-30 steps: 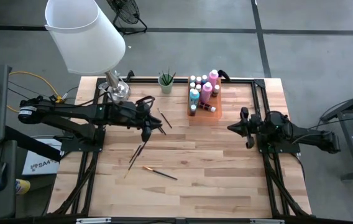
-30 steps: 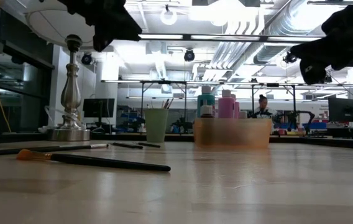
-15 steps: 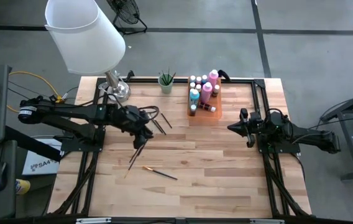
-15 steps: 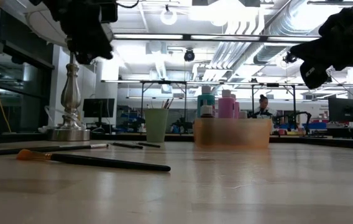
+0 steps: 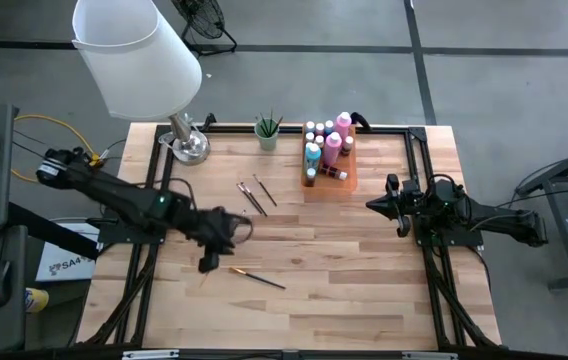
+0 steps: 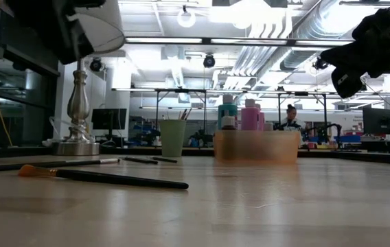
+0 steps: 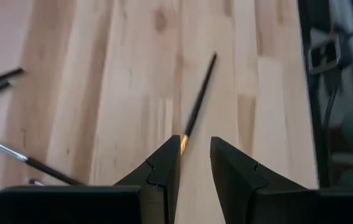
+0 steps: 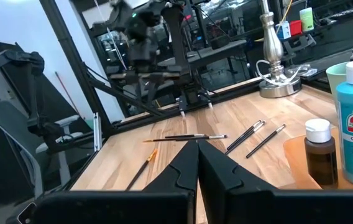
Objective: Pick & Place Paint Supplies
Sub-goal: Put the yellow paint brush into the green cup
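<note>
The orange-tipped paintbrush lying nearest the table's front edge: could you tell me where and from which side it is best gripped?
Grip the orange-tipped paintbrush at mid-handle, coming straight down from above with the fingers across its length. It lies flat and thin on the table, apart from the other brushes. The left gripper hovers near its orange end, jaws slightly apart.

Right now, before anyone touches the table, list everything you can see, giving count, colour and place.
Table: one, pale wood.
Lampshade: one, white, over the back-left corner.
Lamp base: one, silver, back-left corner.
Cup: one, green, holding brushes, back edge.
Tray: one, orange, back centre.
Paint bottles: many, pink, teal and brown, in the tray.
Loose paintbrushes: at least four, dark-handled, left half.
Person: one, far behind the table.
Left gripper: dark, open, above a loose brush.
Right gripper: dark, shut, right side.
</note>
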`<state>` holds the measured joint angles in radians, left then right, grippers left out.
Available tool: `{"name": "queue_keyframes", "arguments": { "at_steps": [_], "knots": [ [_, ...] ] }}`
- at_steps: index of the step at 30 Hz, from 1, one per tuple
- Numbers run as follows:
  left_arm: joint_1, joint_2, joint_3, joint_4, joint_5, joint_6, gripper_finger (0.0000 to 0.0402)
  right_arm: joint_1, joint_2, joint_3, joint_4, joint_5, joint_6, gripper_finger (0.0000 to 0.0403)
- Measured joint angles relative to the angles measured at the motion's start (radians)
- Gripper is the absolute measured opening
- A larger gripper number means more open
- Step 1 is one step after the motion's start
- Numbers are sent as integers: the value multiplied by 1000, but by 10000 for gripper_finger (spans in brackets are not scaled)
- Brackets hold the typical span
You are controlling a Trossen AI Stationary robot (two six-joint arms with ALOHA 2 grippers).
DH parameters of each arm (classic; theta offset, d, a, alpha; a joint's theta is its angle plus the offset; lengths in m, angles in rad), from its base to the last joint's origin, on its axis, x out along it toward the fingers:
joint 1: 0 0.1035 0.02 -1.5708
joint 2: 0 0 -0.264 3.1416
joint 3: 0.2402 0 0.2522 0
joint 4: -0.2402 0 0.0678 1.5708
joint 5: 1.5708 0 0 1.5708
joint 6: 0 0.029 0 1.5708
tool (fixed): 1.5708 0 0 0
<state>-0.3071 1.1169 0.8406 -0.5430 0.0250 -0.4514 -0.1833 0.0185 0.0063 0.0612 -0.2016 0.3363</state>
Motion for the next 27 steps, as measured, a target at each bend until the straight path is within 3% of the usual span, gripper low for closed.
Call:
{"name": "queue_keyframes", "arguments": {
  "at_steps": [6,13,23,27],
  "knots": [
    [-110,70,0,-50,-16,46,86,0,0,0,0,0,0,2],
    [-134,152,0,-88,-17,159,91,0,0,0,1,0,0,2],
    [-132,317,0,-4,-5,238,182,0,0,0,0,1,0,2],
    [-132,336,0,38,-4,238,199,0,0,0,0,0,0,2]
  ]
}}
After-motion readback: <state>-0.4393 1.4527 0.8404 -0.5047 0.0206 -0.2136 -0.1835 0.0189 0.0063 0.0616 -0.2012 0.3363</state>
